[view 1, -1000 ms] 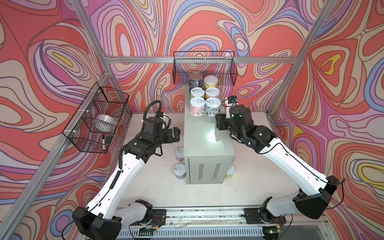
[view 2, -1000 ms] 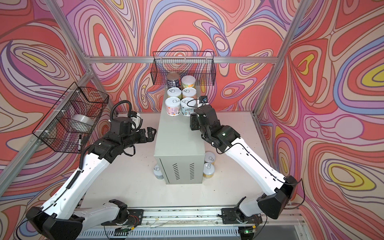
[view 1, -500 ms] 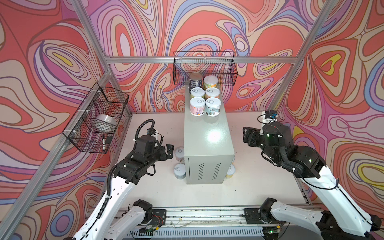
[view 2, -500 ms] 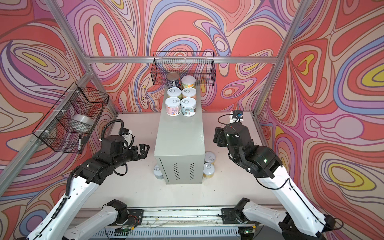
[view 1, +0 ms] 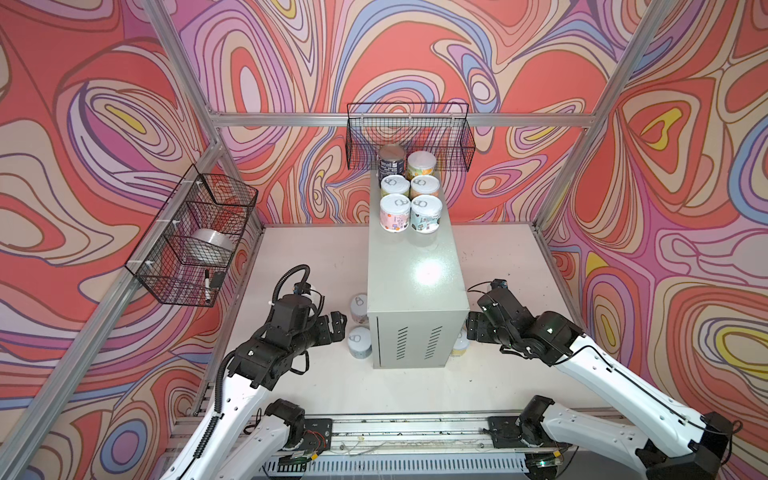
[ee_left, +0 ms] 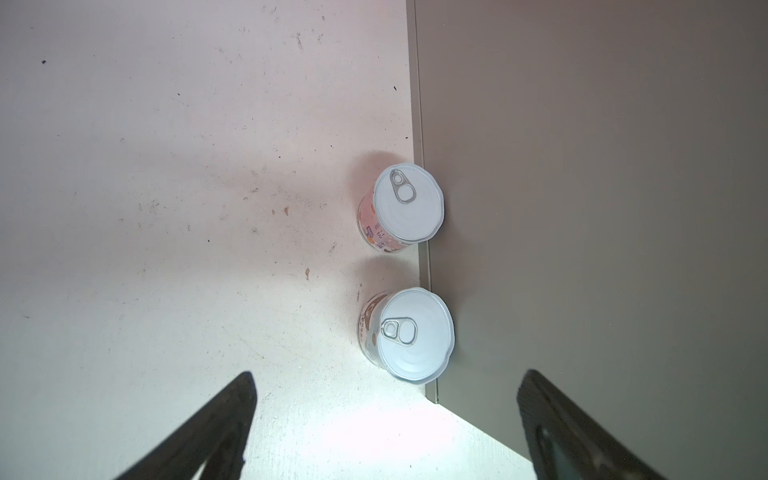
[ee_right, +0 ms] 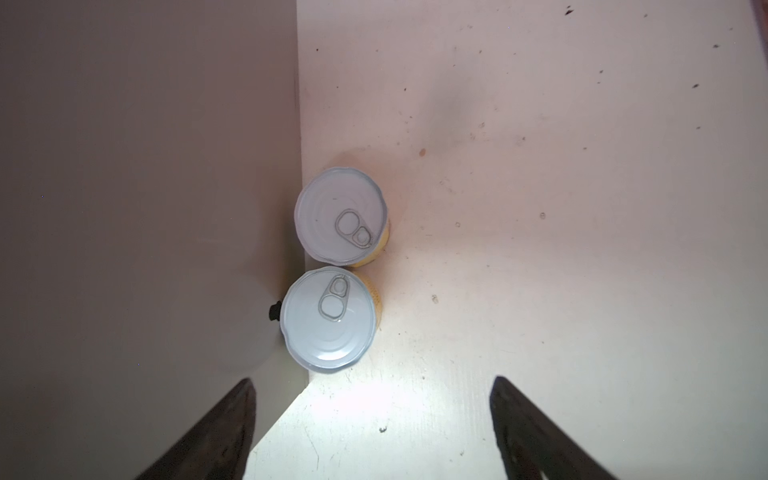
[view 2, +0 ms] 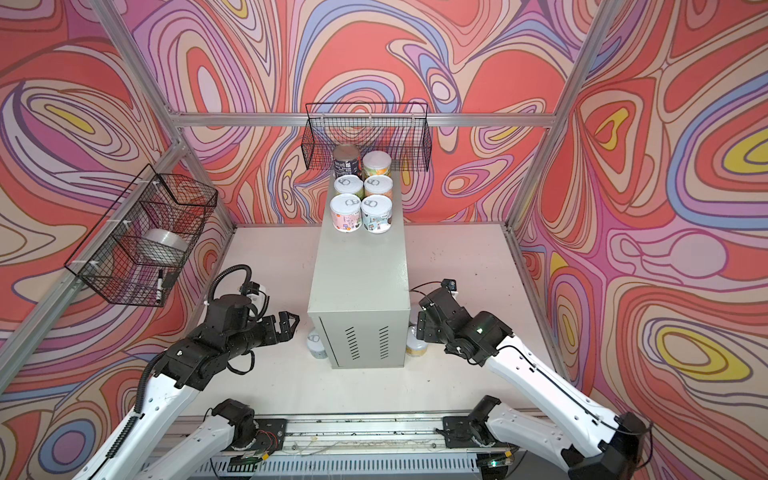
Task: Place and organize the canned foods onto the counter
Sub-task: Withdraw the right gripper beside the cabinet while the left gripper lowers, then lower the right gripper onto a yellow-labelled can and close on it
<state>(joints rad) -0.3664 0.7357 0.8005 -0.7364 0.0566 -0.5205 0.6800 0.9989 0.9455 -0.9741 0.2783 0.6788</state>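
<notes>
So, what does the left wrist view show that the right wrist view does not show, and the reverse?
Only left wrist: two short round metal tins with pale pull-tab lids, a pink-labelled tin and a brown-labelled tin, standing apart; the open left hand. Only right wrist: two yellow-labelled tins, seemingly touching; the open right hand. Both: the light-grey metal cabinet beside the tins, and the white tabletop.

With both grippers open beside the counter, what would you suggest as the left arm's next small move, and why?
Probably lower the left gripper over the tin nearest it, by the counter's vented corner, and close on it: its jaws stand open and empty, and that tin sits on the table beside the counter, not yet on top.
</notes>
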